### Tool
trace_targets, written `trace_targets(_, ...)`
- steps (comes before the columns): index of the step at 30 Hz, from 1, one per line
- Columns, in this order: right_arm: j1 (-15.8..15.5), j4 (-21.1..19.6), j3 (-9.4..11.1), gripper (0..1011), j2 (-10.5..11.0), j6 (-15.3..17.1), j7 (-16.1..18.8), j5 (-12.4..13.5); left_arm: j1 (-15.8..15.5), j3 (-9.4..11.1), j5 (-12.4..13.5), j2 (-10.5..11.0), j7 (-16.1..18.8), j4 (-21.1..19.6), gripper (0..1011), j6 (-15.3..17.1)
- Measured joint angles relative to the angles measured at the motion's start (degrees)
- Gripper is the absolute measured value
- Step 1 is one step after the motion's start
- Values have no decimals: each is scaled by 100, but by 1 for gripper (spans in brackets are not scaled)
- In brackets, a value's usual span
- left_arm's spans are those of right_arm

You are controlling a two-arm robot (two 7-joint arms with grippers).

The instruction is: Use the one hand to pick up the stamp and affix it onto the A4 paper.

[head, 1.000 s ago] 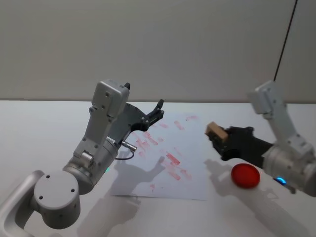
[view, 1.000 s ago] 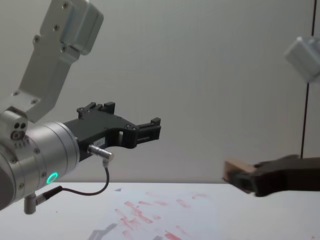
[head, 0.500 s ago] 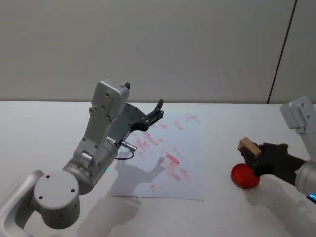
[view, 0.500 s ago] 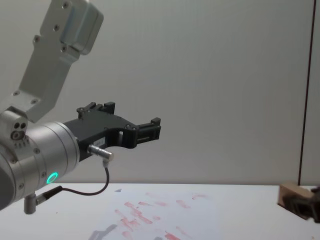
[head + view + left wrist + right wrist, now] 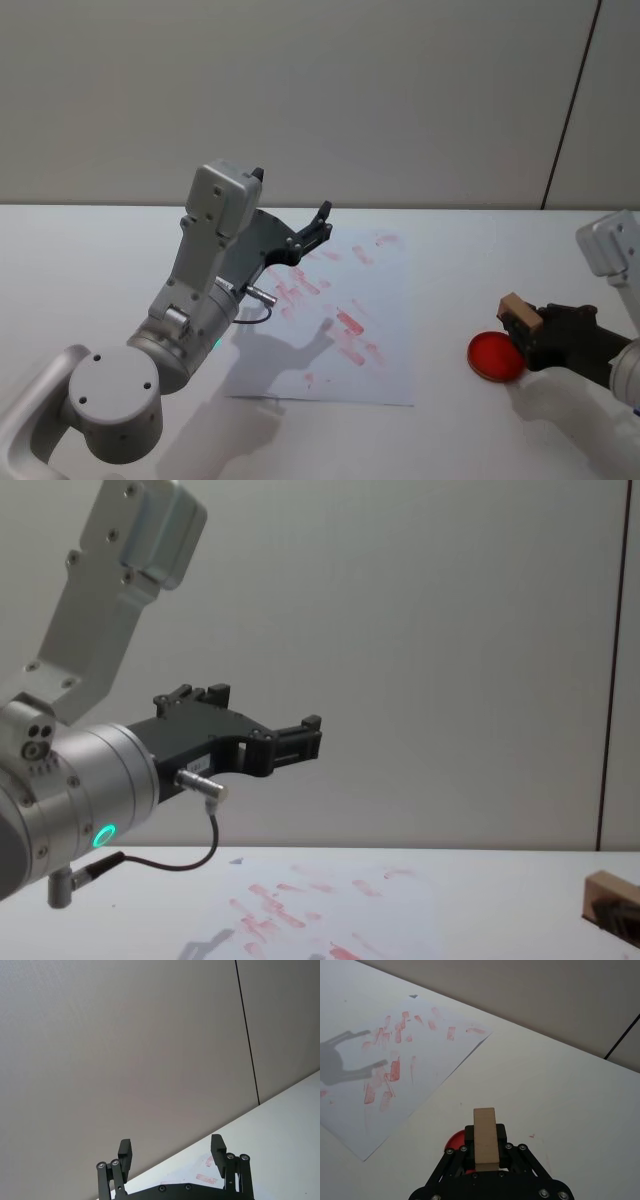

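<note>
The stamp (image 5: 519,312), a small light-brown wooden block, sits between the black fingers of my right gripper (image 5: 528,330), which is shut on it at the table's right side, just above a red ink pad (image 5: 495,358). In the right wrist view the stamp (image 5: 485,1136) stands upright in the jaws with the ink pad (image 5: 455,1139) partly hidden behind them. The stamp (image 5: 612,894) peeks in at the chest view's lower right. The A4 paper (image 5: 340,320) lies flat mid-table, dotted with red imprints. My left gripper (image 5: 318,228) hangs open above the paper's far left part, holding nothing.
The white table (image 5: 80,260) spreads left and right of the paper. A grey wall (image 5: 320,90) stands behind the table's far edge. My left arm's grey housing (image 5: 200,290) fills the near left and casts a shadow on the paper.
My right gripper has carried the stamp rightward and toward me, from beside the paper's right edge to just over the red ink pad. The left arm has stayed still.
</note>
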Motion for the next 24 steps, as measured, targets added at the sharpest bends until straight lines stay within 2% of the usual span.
trace_targets(24, -11, 174, -88, 220, 11, 173, 201, -236, 0, 0, 0, 0, 0, 0, 1003, 0)
